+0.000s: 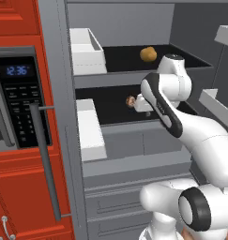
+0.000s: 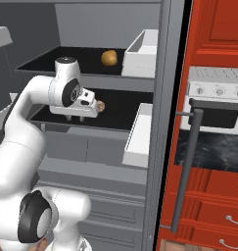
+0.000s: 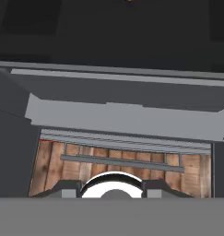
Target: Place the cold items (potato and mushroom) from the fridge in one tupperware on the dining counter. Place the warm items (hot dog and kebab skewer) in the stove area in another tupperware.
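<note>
On black upper fridge shelf (image 1: 181,56): round, matte tan potato (image 1: 148,54); mushroom (image 1: 130,101) below.

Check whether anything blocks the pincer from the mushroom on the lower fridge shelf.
Nothing visible does. The mushroom lies on the lower shelf right beside the hand, open shelf around it. The pincer itself is open and empty; the potato sits apart on the upper shelf.

Left base view looks forward from behind the arm (image 1: 181,126), close on the open fridge (image 1: 134,140), microwave (image 1: 19,98) at frame left. Right base view faces the same fridge shelves (image 2: 101,120) from the opposite side, oven (image 2: 216,105) at frame right. Hand view points downward past a grey ledge (image 3: 122,117) to wooden flooring (image 3: 118,166).
</note>
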